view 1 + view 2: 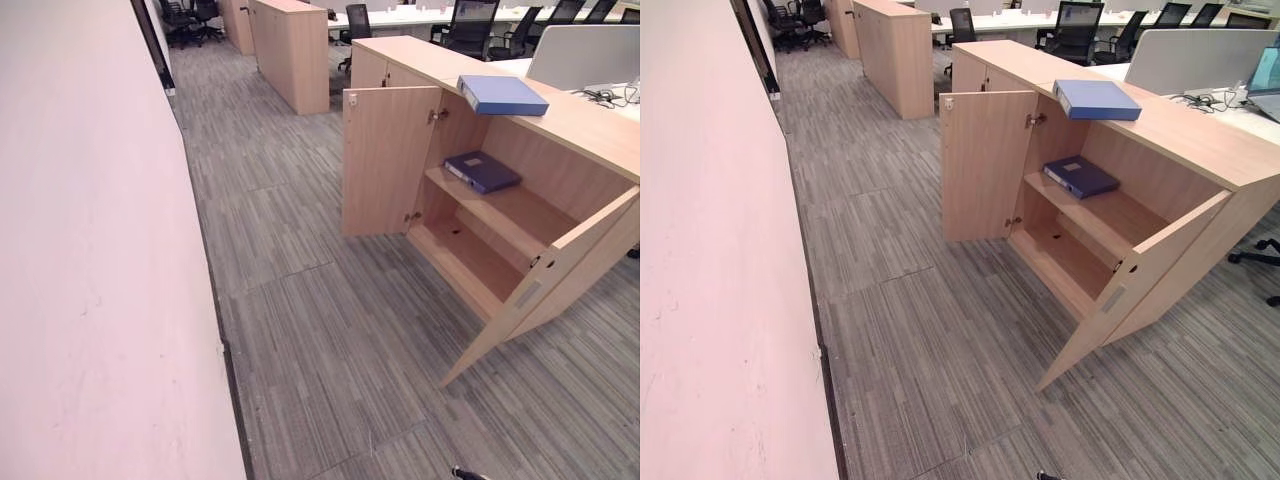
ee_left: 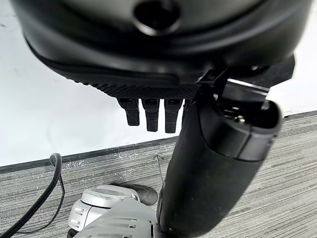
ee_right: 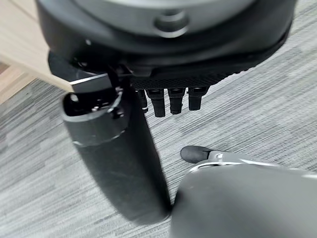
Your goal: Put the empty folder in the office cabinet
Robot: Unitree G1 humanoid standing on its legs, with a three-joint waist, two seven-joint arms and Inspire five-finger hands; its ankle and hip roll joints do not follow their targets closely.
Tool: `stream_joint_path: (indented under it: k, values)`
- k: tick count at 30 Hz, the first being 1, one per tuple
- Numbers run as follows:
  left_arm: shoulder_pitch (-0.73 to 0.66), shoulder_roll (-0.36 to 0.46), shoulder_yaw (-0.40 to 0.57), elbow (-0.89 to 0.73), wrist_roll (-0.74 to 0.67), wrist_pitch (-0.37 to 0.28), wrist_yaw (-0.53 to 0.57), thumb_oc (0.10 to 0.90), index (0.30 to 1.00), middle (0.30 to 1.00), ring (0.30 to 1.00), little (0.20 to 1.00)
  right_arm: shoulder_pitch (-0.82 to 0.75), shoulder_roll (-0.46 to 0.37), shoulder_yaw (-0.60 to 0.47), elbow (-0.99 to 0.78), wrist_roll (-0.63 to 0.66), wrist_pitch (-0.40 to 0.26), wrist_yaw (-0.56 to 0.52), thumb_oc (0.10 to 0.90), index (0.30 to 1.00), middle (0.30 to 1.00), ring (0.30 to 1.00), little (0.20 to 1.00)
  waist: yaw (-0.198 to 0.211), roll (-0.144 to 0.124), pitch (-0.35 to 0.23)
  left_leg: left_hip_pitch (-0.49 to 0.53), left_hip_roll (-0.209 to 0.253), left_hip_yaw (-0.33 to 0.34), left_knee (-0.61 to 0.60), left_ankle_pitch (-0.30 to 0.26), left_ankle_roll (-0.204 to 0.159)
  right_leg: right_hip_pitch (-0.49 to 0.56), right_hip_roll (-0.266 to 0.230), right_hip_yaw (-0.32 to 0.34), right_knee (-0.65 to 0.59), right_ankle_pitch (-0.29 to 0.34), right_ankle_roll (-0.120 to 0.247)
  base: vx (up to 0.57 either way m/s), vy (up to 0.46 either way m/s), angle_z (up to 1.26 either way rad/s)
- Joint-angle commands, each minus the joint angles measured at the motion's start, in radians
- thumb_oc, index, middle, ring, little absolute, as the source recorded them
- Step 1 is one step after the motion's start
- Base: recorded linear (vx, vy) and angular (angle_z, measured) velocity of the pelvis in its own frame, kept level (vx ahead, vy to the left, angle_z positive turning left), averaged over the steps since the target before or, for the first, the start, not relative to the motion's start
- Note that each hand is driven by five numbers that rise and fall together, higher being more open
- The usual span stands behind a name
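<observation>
- The left hand (image 2: 163,74) is a glossy black, rounded housing across the top of the frame, with a round recess set in its centre.
- A strip of textured black grip lines its lower edge, above stubby, square-tipped black fingers (image 2: 151,115).
- The right hand (image 3: 163,49) is built alike, with a matt black cylindrical thumb (image 3: 116,153).

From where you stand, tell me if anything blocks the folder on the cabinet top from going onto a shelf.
Nothing visible does. Both cabinet doors stand open. A dark folder takes one end of the upper shelf; the lower shelf looks bare. The blue folder lies on top.
</observation>
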State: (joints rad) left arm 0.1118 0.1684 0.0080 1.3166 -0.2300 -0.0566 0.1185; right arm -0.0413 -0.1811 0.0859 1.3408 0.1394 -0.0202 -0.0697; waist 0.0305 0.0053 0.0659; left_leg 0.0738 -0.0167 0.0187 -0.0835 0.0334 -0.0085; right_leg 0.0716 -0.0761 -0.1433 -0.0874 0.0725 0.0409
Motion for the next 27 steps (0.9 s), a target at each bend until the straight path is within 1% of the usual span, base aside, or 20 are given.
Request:
stream_joint_path:
  k: [1,7,18,19,27]
  values:
    - [-0.003,-0.015,0.004,0.067,-0.021,-0.005,-0.014,0.8,0.9,0.9,0.9,0.9,-0.028,-0.012,0.021,0.058,-0.001,-0.004,0.009,0.8,0.9,0.9,0.9,0.9,0.007,0.018,-0.004,-0.002,0.005,0.061,-0.004,-0.066,-0.047,-0.003,-0.028,-0.055,0.0,-0.003,0.026,0.0,0.0,0.0]
    - [-0.007,-0.015,-0.002,0.069,-0.02,-0.003,-0.02,0.8,0.9,0.9,0.9,0.9,-0.03,-0.014,0.024,0.059,-0.001,-0.002,0.01,0.8,0.9,0.9,0.9,0.9,0.007,0.022,-0.005,0.001,0.005,0.059,-0.004,-0.067,-0.047,0.002,-0.028,-0.059,0.0,-0.006,0.024,0.0,0.0,0.0]
    - [-0.018,-0.009,-0.016,0.072,0.0,-0.001,-0.016,0.8,0.9,0.9,0.9,0.9,-0.027,-0.015,0.022,0.047,0.001,-0.006,0.005,0.8,0.9,0.9,0.9,0.9,0.005,0.017,-0.009,0.003,0.006,0.056,-0.004,-0.072,-0.046,0.007,-0.027,-0.057,0.0,-0.012,0.024,0.0,0.0,0.0]
    - [-0.022,-0.008,-0.031,0.082,0.012,0.003,-0.019,0.8,0.9,0.9,0.9,0.9,-0.026,-0.017,0.027,0.044,-0.005,-0.006,0.0,0.8,0.9,0.9,0.9,0.9,0.003,0.018,-0.008,0.003,0.007,0.058,-0.004,-0.072,-0.046,0.006,-0.027,-0.057,0.0,-0.013,0.023,0.0,0.0,0.0]
    - [-0.03,-0.006,-0.051,0.091,0.032,0.005,-0.015,0.8,0.9,0.9,0.9,0.9,-0.018,-0.015,0.013,0.044,0.013,-0.005,-0.003,0.8,0.9,0.9,0.9,0.9,-0.003,0.016,-0.007,0.004,0.008,0.059,-0.004,-0.076,-0.044,0.008,-0.024,-0.051,0.0,-0.016,0.02,0.0,0.0,0.0]
